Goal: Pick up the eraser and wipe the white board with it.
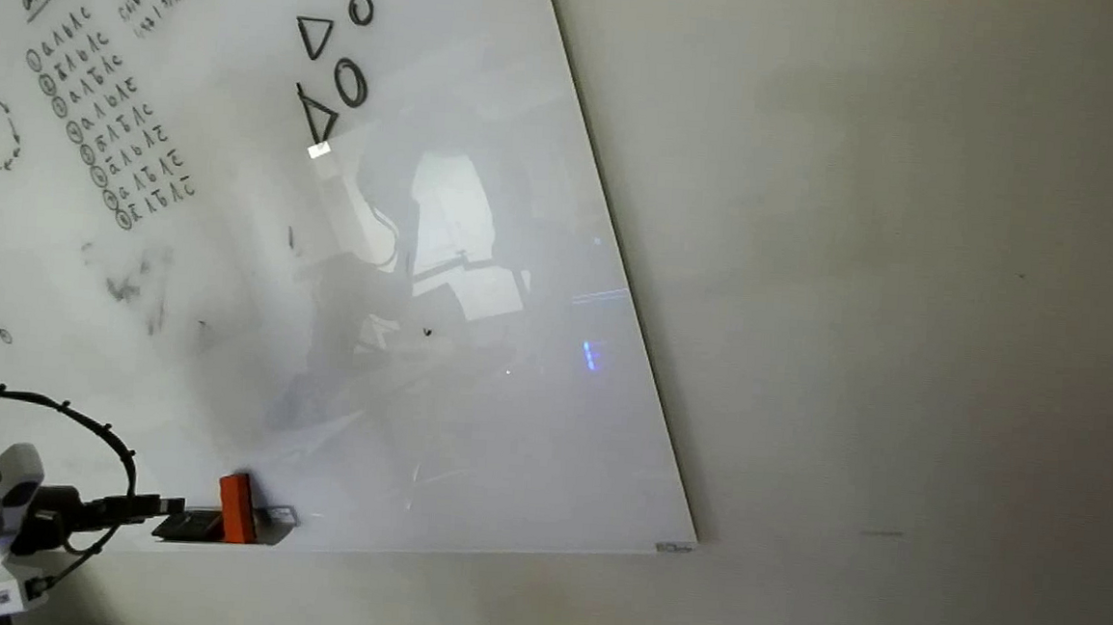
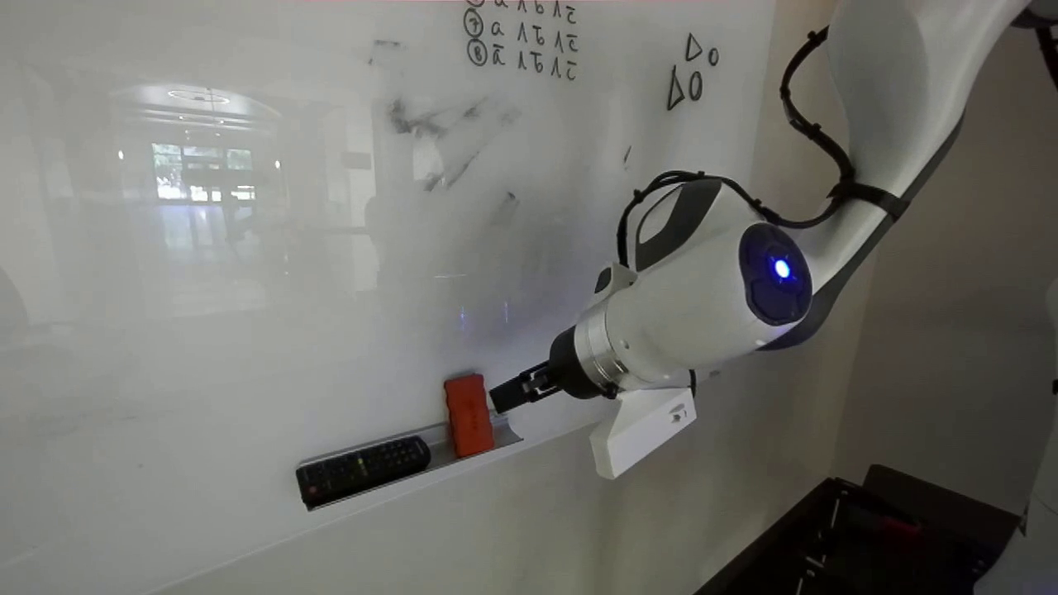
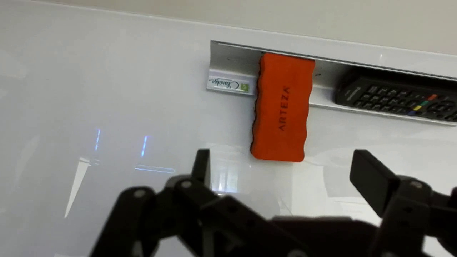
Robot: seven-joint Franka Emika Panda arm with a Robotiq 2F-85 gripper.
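The eraser (image 3: 282,107) is a red-orange block with a dark side. It stands on end in the small tray at the bottom of the white board (image 3: 107,89), leaning close to the board. It also shows in both exterior views (image 1: 237,508) (image 2: 469,415). The white board (image 1: 511,426) bears black writing, drawn triangles and ovals, and grey smudges. My gripper (image 3: 280,171) is open and empty. In the wrist view its fingers are spread wider than the eraser, with the eraser's free end ahead between them. In an exterior view the fingertips (image 2: 502,400) are just beside the eraser.
The metal tray (image 3: 232,59) holds the eraser and a black remote control (image 3: 400,100), which lies lengthwise beside it. The remote also shows in an exterior view (image 2: 364,469). The off-white wall (image 1: 855,321) surrounds the board. A dark surface (image 2: 860,537) stands at the lower right.
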